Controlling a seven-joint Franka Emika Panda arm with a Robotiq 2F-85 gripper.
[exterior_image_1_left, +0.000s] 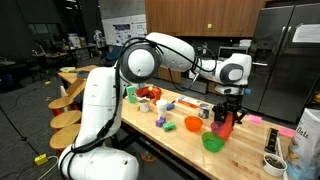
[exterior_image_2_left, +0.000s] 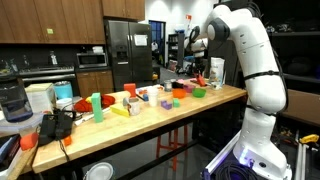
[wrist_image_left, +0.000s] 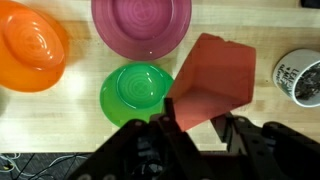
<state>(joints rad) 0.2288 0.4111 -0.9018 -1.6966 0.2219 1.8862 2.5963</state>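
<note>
Pincer (wrist_image_left: 200, 128): closed on red cup (wrist_image_left: 215, 80), jaws w/ one finger each side of its near end. Cup tilted, over wood table (wrist_image_left: 60, 120); also seen under the arm in an exterior view (exterior_image_1_left: 224, 124).
Green bowl (wrist_image_left: 135, 92): just beside cup.
Purple bowl (wrist_image_left: 140, 22): behind green one.
Orange bowl (wrist_image_left: 30, 45): far corner.
White mug (wrist_image_left: 300, 80): opp. side, dark inside.
</note>
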